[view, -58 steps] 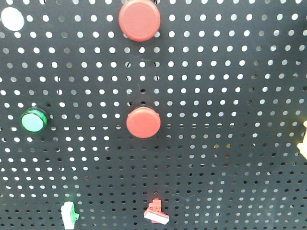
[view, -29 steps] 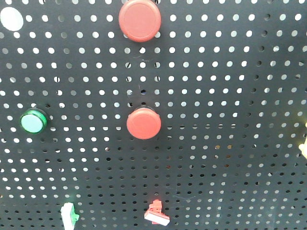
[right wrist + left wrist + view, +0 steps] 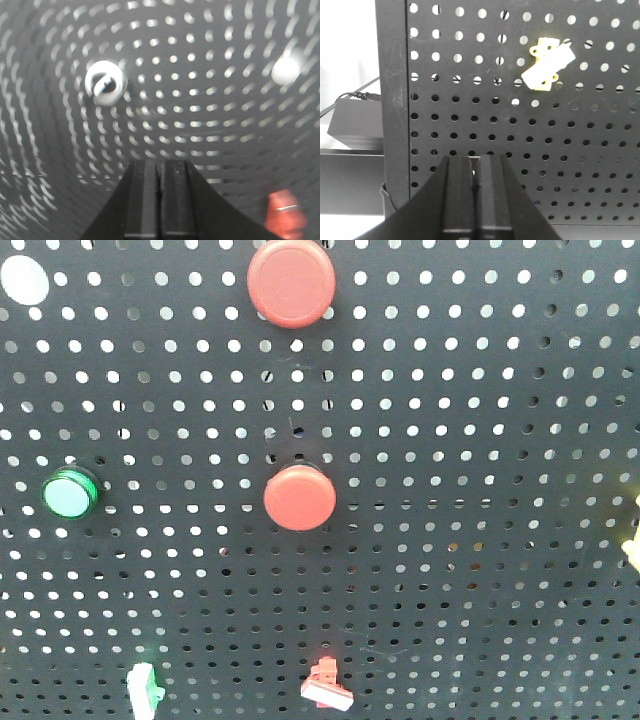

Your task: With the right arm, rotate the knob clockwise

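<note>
Though no arm shows in the front view, the black board full of holes (image 3: 480, 440) fills it. In the left wrist view, the left pincer (image 3: 476, 165) is pressed closed, holding nothing. In the blurry right wrist view, the right pincer (image 3: 160, 167) is closed too; the round silver knob with a slot (image 3: 105, 83) sits up and left. I think it must open, then reach it.
</note>
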Robot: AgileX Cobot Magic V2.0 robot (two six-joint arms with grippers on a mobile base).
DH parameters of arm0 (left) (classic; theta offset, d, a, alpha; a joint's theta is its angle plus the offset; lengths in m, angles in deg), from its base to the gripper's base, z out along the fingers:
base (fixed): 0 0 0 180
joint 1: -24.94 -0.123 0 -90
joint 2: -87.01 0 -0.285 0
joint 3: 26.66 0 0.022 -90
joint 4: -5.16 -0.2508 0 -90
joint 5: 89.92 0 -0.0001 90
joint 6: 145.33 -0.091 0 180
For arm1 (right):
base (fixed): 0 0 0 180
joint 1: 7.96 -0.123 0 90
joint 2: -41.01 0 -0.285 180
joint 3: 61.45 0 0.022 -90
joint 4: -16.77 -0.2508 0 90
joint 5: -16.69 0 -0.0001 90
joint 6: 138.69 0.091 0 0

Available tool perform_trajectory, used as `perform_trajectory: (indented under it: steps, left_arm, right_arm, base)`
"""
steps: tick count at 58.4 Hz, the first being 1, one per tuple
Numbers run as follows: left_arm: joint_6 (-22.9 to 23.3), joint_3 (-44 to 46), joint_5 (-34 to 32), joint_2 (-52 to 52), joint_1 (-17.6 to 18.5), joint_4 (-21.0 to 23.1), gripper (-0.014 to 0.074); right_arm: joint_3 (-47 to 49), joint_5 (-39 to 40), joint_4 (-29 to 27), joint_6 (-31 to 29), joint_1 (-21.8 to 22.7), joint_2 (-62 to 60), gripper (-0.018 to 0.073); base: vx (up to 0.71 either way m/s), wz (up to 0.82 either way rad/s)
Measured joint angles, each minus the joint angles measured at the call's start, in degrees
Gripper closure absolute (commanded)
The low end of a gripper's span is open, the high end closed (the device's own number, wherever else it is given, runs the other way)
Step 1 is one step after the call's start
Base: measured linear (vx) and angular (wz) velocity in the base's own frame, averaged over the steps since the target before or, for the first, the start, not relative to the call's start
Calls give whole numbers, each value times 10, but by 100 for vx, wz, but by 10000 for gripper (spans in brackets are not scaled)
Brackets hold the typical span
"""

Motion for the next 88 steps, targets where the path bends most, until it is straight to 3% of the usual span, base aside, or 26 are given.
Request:
perform_trajectory:
  steps: [14, 45, 52, 66, 72, 88]
  left_arm:
    - [0, 0, 0, 0, 0, 0, 603]
    - [0, 0, 0, 0, 0, 0, 603]
    - [0, 0, 0, 0, 0, 0, 603]
    - [0, 0, 0, 0, 0, 0, 603]
    - [0, 0, 0, 0, 0, 0, 603]
    - [0, 0, 0, 0, 0, 0, 603]
  right_arm:
    - [-162, 135, -9, -13, 0, -54, 568]
    - [-348, 155, -10, -13, 0, -62, 568]
    - [-419, 164, -11, -13, 25, -105, 568]
    - [-621, 254, -35, -9, 122, -237, 568]
    - [-671, 296, -34, -1, 131, -263, 568]
    - [-676, 328, -26, 2, 131, -269, 568]
  base:
    - [0, 0]
    - [0, 0]
    - [0, 0]
    - [0, 0]
    - [0, 0]
    - [0, 0]
